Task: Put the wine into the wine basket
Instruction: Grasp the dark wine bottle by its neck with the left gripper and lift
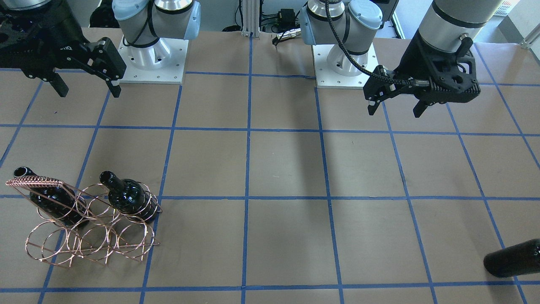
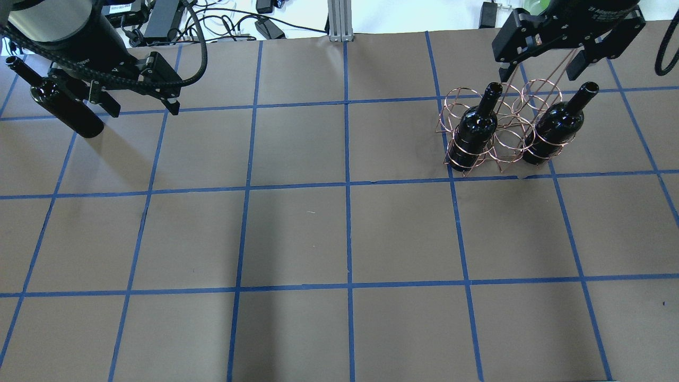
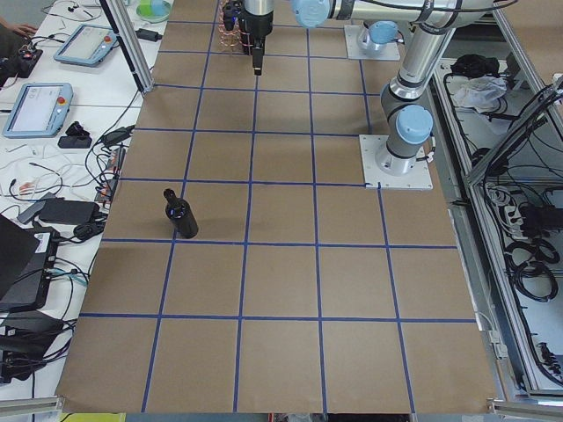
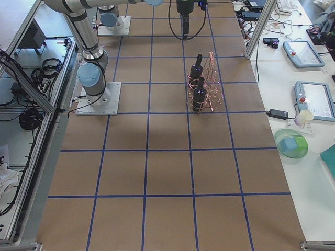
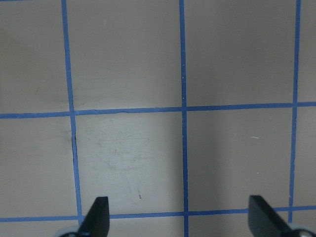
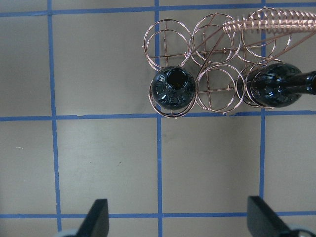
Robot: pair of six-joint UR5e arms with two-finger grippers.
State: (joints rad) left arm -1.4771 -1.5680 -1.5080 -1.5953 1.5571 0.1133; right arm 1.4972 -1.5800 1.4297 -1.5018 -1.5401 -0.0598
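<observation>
The copper wire wine basket point(image 2: 509, 139) stands at the table's far right; it also shows in the front view point(image 1: 90, 236). Two black wine bottles point(image 2: 473, 130) point(image 2: 557, 124) stand neck-up in its near rings. A third black bottle point(image 2: 66, 109) stands upright and loose at the far left, also in the left side view point(image 3: 181, 216). My left gripper point(image 2: 143, 109) is open and empty, hovering just right of that loose bottle. My right gripper point(image 2: 538, 66) is open and empty above bare table just short of the basket. Its wrist view looks down on the basket point(image 6: 217, 44) and both bottles point(image 6: 173, 89).
The table is brown paper with a blue tape grid point(image 2: 347, 185). The two arm bases point(image 1: 154, 55) point(image 1: 346, 59) are bolted at the robot's edge. Cables and gear point(image 2: 233, 24) lie beyond the far edge. The left wrist view shows only table point(image 5: 182, 108).
</observation>
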